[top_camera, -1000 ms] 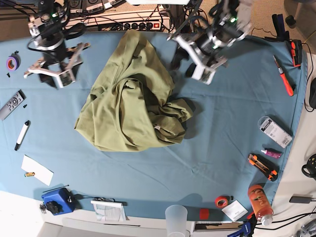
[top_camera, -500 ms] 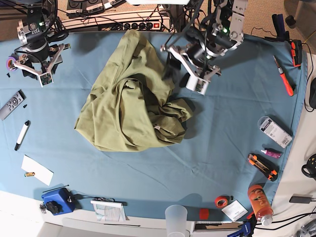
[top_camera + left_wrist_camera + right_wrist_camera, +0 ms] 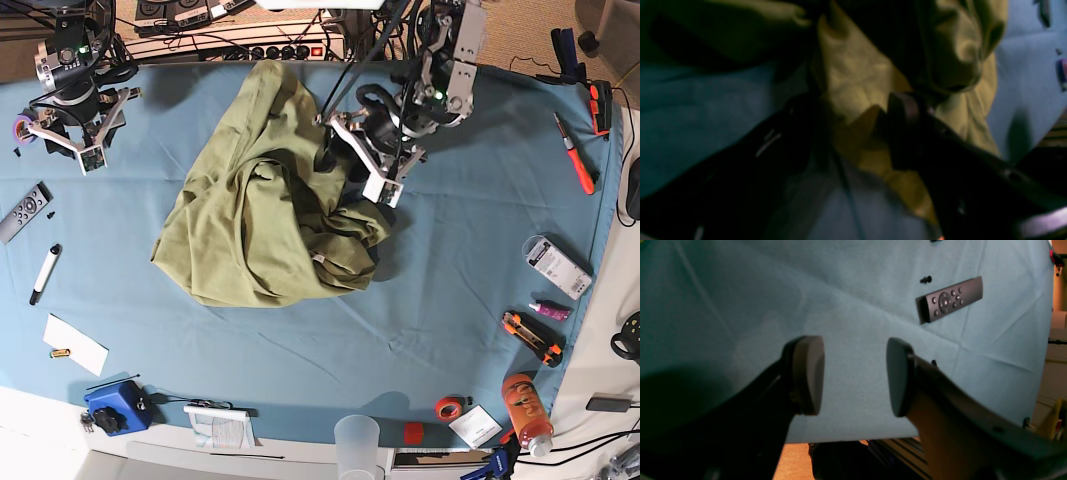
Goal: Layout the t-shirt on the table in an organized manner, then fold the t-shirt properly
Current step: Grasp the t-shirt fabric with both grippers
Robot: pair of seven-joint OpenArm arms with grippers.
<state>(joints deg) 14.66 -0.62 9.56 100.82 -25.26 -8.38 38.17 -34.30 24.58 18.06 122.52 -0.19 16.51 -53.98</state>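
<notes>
- Olive-green cotton filled the left wrist view: the t-shirt (image 3: 860,83) lay bunched in deep folds on the table (image 3: 706,113), and the left gripper (image 3: 853,133) stood partly open over its edge, one finger (image 3: 903,123) just above the fabric and the other lost in shadow. The picture was dark and blurred, so whether a pad touched cloth could not be told. The risk, as I judged it, was closing on several stacked layers at once, which would lift a clump rather than a single hem.
- In the right wrist view, the right gripper (image 3: 853,376) was released and empty, its fingers (image 3: 806,373) apart above bare teal cloth, with a remote control (image 3: 950,300) lying well apart from it. No shirt showed here. That arm was far from the work, and one arm pulling alone would likely drag the whole heap across the smooth cloth instead of spreading it.
- From the base view, the t-shirt (image 3: 265,200) sat crumpled near the middle of the table (image 3: 460,300), not yet laid out. The left gripper (image 3: 352,165) hung at its right edge near a twisted fold; the right gripper (image 3: 65,140) waited near the far corner. A marker (image 3: 44,272) and a utility knife (image 3: 530,338) lay around the margins, where a sweeping sleeve could snag them.
</notes>
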